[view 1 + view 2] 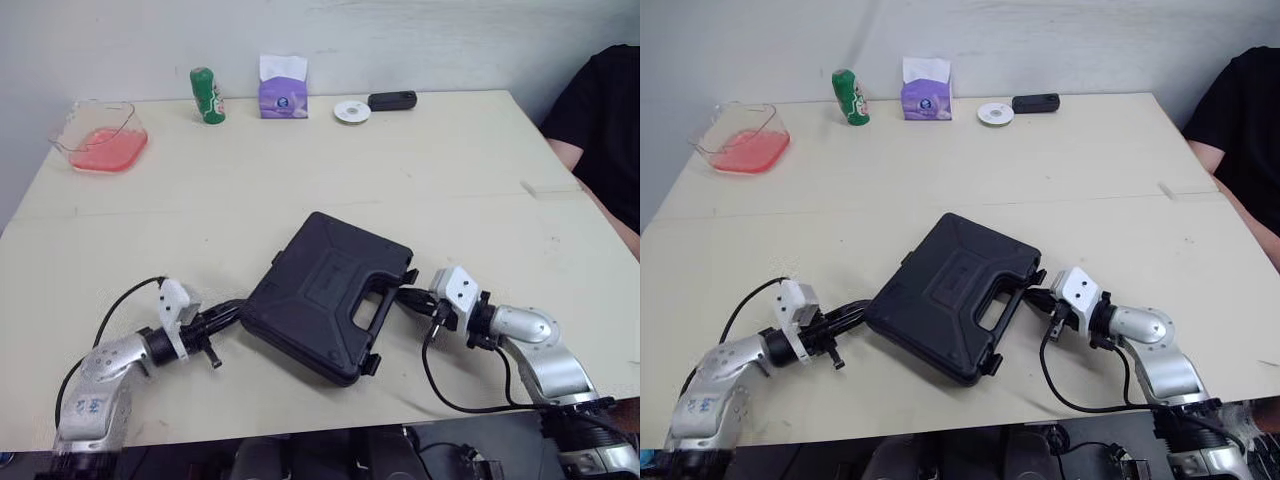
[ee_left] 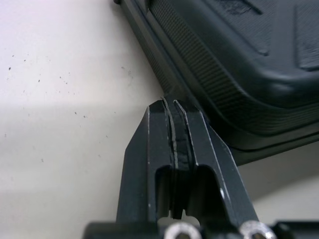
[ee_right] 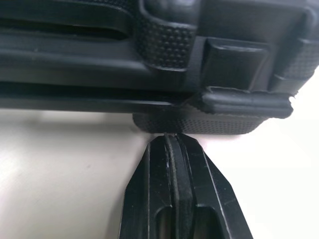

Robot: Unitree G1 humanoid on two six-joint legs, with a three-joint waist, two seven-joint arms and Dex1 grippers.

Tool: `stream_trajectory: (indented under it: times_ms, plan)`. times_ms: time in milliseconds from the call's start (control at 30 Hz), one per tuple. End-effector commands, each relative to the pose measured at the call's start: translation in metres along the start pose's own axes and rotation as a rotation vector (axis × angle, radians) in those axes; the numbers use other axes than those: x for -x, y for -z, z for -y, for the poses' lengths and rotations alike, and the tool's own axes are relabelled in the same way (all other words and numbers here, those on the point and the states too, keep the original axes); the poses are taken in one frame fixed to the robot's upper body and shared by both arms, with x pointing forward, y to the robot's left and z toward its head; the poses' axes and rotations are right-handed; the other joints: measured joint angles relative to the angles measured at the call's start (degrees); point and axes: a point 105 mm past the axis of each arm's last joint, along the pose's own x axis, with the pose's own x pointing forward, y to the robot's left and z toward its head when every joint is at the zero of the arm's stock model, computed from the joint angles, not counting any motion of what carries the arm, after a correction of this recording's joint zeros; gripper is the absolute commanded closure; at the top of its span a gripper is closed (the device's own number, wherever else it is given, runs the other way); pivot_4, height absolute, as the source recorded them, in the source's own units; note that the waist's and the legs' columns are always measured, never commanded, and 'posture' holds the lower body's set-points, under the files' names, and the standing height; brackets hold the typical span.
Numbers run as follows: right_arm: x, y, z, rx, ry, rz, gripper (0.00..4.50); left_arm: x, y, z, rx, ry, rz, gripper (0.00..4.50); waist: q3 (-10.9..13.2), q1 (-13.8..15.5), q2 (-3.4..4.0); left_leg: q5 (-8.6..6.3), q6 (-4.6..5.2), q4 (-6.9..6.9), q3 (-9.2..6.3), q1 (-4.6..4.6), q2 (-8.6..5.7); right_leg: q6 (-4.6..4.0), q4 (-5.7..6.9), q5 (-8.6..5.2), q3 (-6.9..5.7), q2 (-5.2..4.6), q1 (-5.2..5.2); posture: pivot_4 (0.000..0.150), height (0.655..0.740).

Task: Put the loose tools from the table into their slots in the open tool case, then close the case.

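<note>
The black tool case (image 1: 325, 290) lies closed and flat near the table's front edge, its handle (image 1: 372, 300) toward the right. My left gripper (image 1: 232, 310) is shut, its tips touching the case's left edge (image 2: 199, 107). On the other side my right gripper (image 1: 408, 296) is shut too, and its tips press against the case's latch (image 3: 239, 102) by the handle. Neither gripper holds anything. No loose tools lie on the table.
At the table's far side stand a clear container with red content (image 1: 100, 138), a green can (image 1: 207, 95), a purple tissue box (image 1: 283, 90), a white disc (image 1: 352, 111) and a black device (image 1: 392, 101). A person in black (image 1: 605, 130) sits at the right.
</note>
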Motion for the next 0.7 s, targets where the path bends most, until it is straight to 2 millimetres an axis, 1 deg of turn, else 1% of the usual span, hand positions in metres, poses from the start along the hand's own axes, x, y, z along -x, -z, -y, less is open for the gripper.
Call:
stream_trajectory:
  times_ms: [33,133,200,233,267,333,400,467,500,533,567,600,633,700]
  plan:
    - [0.015,0.008,0.007,-0.031,0.079,-0.03,4.5,0.006,-0.045,-0.001,-0.088,-0.003,0.11,4.46,0.0,0.4,-0.02,0.0,0.0,0.0,-0.08,0.0,-0.03,0.0,0.0,0.0,-0.01,-0.04,0.04,0.15,0.74]
    - [0.03,0.001,0.016,-0.052,0.166,0.017,4.5,0.0,-0.079,0.005,-0.153,0.078,0.154,4.46,0.0,1.6,-0.01,-0.01,0.0,0.0,-0.17,-0.03,-0.08,-0.01,-0.04,0.0,0.0,-0.14,0.09,0.15,0.74]
    - [0.04,-0.008,0.021,-0.084,0.239,0.08,4.5,-0.025,-0.11,0.022,-0.187,0.225,0.179,4.46,0.0,2.5,0.01,-0.02,0.0,0.01,-0.22,-0.06,-0.16,-0.01,-0.06,0.0,-0.01,-0.16,0.1,0.15,0.74]
    - [0.042,-0.009,0.022,-0.113,0.259,0.097,4.5,-0.036,-0.121,0.033,-0.189,0.304,0.181,4.46,0.0,2.8,0.01,-0.01,0.01,0.02,-0.23,-0.1,-0.18,0.01,-0.07,0.01,-0.05,-0.15,0.12,0.15,0.74]
    - [0.043,-0.009,0.022,-0.137,0.267,0.103,4.5,-0.047,-0.128,0.043,-0.206,0.372,0.171,4.46,0.0,2.9,0.01,0.0,0.03,0.03,-0.21,-0.1,-0.18,0.03,-0.1,0.04,-0.09,-0.07,0.13,0.15,0.74]
    - [0.041,-0.009,0.02,-0.153,0.273,0.096,4.5,-0.06,-0.132,0.05,-0.227,0.434,0.134,4.46,-0.1,2.6,0.2,0.0,0.04,0.03,-0.14,-0.04,-0.17,0.12,-0.23,0.11,-0.05,0.04,0.22,0.15,0.74]
    - [0.043,-0.017,0.019,-0.106,0.316,0.154,4.5,-0.084,-0.13,0.058,-0.265,0.516,0.071,4.46,-0.1,2.0,0.27,-0.01,0.03,-0.04,-0.06,0.1,-0.14,0.13,-0.36,0.12,-0.04,0.15,0.4,0.15,0.74]
    - [0.045,-0.023,0.018,-0.103,0.343,0.202,4.5,-0.102,-0.128,0.064,-0.317,0.577,0.028,4.46,-0.1,1.9,0.27,0.02,-0.01,-0.08,-0.12,0.06,-0.15,0.11,-0.39,0.11,-0.1,0.32,0.41,0.15,0.74]
    - [0.046,-0.024,0.014,-0.145,0.321,0.218,4.5,-0.118,-0.127,0.068,-0.34,0.604,-0.001,4.46,-0.1,1.7,0.31,0.03,-0.04,-0.06,-0.1,0.06,-0.18,0.1,-0.43,0.1,-0.09,0.44,0.4,0.15,0.74]
    - [0.046,-0.025,0.011,-0.175,0.299,0.229,4.5,-0.129,-0.125,0.07,-0.356,0.621,-0.022,4.46,-0.1,1.7,0.32,0.04,-0.05,-0.05,-0.08,0.05,-0.2,0.1,-0.44,0.1,-0.06,0.48,0.4,0.15,0.74]
    - [0.048,-0.023,0.007,-0.19,0.278,0.217,4.5,-0.148,-0.119,0.073,-0.369,0.627,-0.073,4.46,-0.1,1.7,0.3,0.04,-0.04,-0.02,-0.11,0.05,-0.25,0.1,-0.45,0.1,-0.06,0.49,0.4,0.15,0.74]
    - [0.05,-0.022,0.004,-0.192,0.267,0.207,4.5,-0.162,-0.116,0.077,-0.388,0.63,-0.099,4.46,-0.1,1.9,0.31,0.04,-0.04,0.03,-0.11,0.03,-0.22,0.1,-0.48,0.1,-0.05,0.54,0.4,0.15,0.74]
    - [0.051,-0.022,0.002,-0.189,0.263,0.2,4.5,-0.17,-0.114,0.078,-0.402,0.632,-0.112,4.46,-0.1,1.9,0.3,0.04,-0.03,0.05,-0.14,0.03,-0.24,0.1,-0.49,0.1,-0.05,0.53,0.45,0.15,0.74]
    - [0.053,-0.02,0.0,-0.198,0.255,0.183,4.5,-0.195,-0.115,0.086,-0.404,0.612,-0.094,4.46,-0.1,1.9,0.3,0.03,-0.01,0.04,-0.14,0.03,-0.24,0.1,-0.52,0.1,-0.03,0.53,0.44,0.15,0.74]
